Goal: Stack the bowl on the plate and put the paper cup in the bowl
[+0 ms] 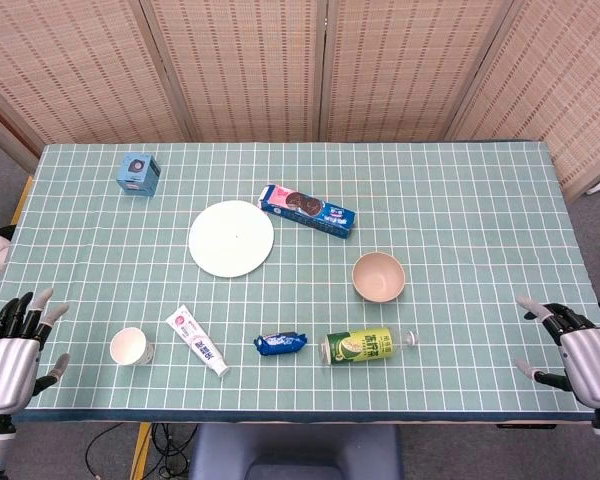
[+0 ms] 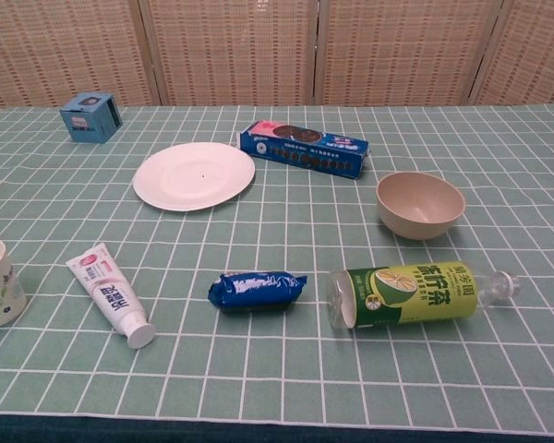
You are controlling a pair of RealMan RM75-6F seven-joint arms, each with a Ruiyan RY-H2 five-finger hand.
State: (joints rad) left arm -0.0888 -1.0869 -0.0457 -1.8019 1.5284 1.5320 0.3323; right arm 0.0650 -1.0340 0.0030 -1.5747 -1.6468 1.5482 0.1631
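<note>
The left hand (image 1: 10, 358) is seen in the head view at the near left corner of the table (image 1: 460, 200), its fingers (image 1: 25, 312) spread apart and nothing held in them; the chest view does not show it. The right hand (image 1: 580, 355) is seen at the near right corner, likewise with fingers (image 1: 540, 312) apart and nothing held. The paper cup (image 1: 131, 347) stands upright just inward of the left fingers, well apart from the right ones, and is touched by neither hand. Beyond the cup, further from the left fingers and toward the middle of the table, the white plate (image 1: 231, 238) lies flat with nothing on it. The beige bowl (image 1: 379, 276) sits upright, nearer the right fingers than the left, apart from the plate and with nothing in it. Between the two sets of fingers, along the near edge, a toothpaste tube (image 1: 198, 342) is laid just past the cup, then a blue snack packet (image 1: 281, 343), then a green bottle (image 1: 365, 346) on its side with its cap toward the right hand. A blue cookie box (image 1: 306, 209) lies just beyond the plate and bowl, and a small blue box (image 1: 138, 173) stands at the far left, well away from both hands.
</note>
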